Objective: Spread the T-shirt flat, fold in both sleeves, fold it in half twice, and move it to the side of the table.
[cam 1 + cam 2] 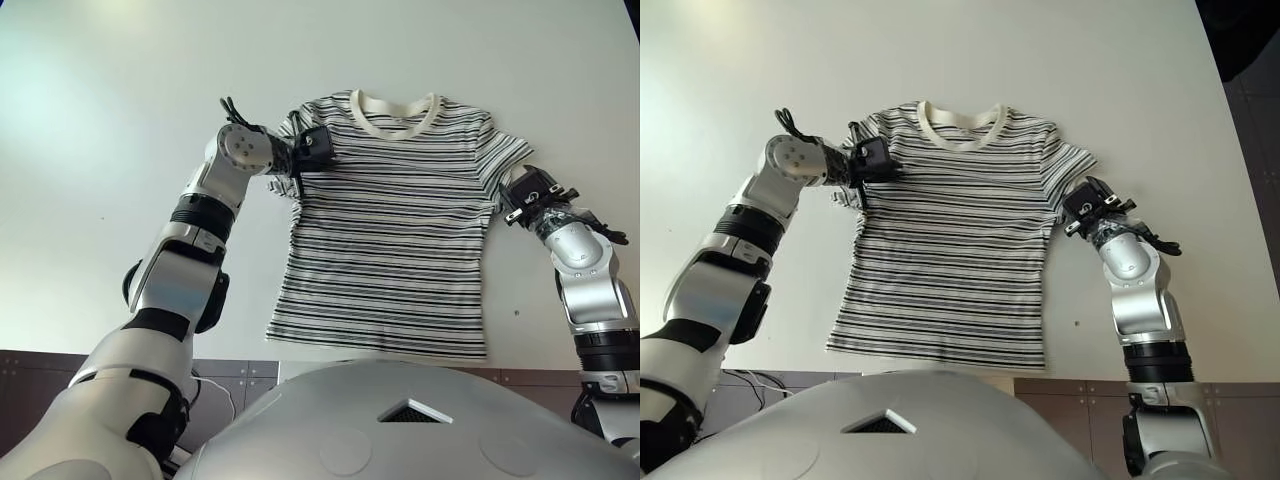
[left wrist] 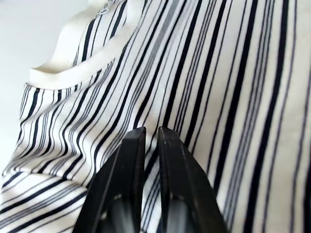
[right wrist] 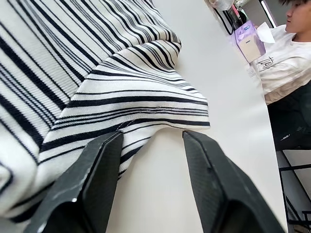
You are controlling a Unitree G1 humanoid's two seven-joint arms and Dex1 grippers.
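If the right gripper (image 3: 153, 137), spread astride the sleeve (image 3: 146, 104) hem, closes too shallow, the hem may slip and the fold bunch. The left gripper (image 2: 150, 131), pressed together, sits over the other shoulder. 1 T-shirt (image 1: 390, 230) lies flat mid table (image 1: 120, 80); 2 grippers.

We see a broad white table (image 1: 120, 80) taking up most of both eye views, evenly lit, with a softer, brighter wash of light toward the upper left. Along the lower left edge of the left eye view lies a dark tiled floor (image 1: 40, 370) with a thin white cable (image 1: 215, 385) on it. In the right eye view, darker floor shows in the upper right corner. A small lilac box (image 3: 249, 44) sits near the table's far edge.
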